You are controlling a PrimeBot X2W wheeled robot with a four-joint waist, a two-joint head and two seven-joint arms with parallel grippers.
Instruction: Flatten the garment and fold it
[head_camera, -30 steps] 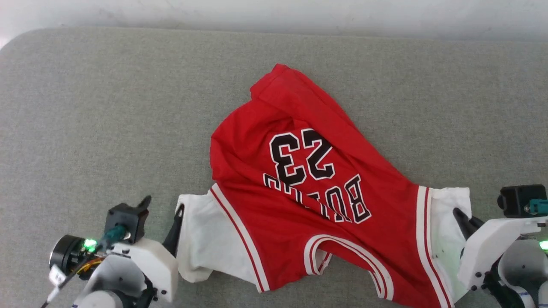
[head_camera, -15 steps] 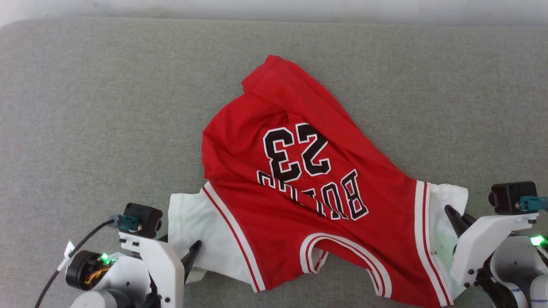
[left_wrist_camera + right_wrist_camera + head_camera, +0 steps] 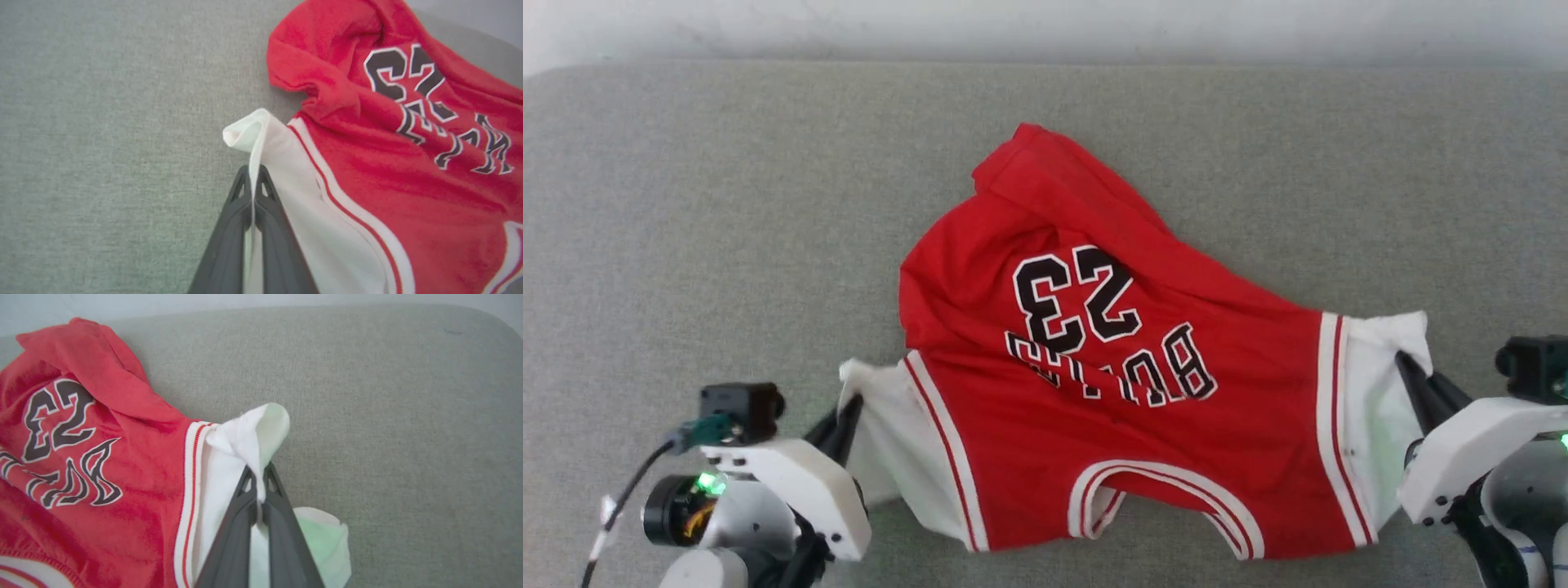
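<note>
The left hand (image 3: 846,411) is cut off by the bottom edge at the wrist. Its two dark fingers are pressed together on the edge of the left-side sleeve (image 3: 882,457), white cloth running between them in the left wrist view. A second ago this hand stood open just beside that sleeve; the sleeve's corner now curls up off the grey desk (image 3: 686,204).

The garment (image 3: 1111,457) lies mid-desk, collar toward the robot. Its far hem is folded over itself, so the true outline there is hidden. A crease swallows part of the lettering (image 3: 1111,371), leaving "23" clear above it. A pale wall (image 3: 1045,28) strip runs along the top.

The right hand (image 3: 1401,357) is also clamped tight, pinching the bunched right-side sleeve (image 3: 1376,425) as before, and that sleeve's far corner has risen. Its arm is cropped at the lower right corner.
</note>
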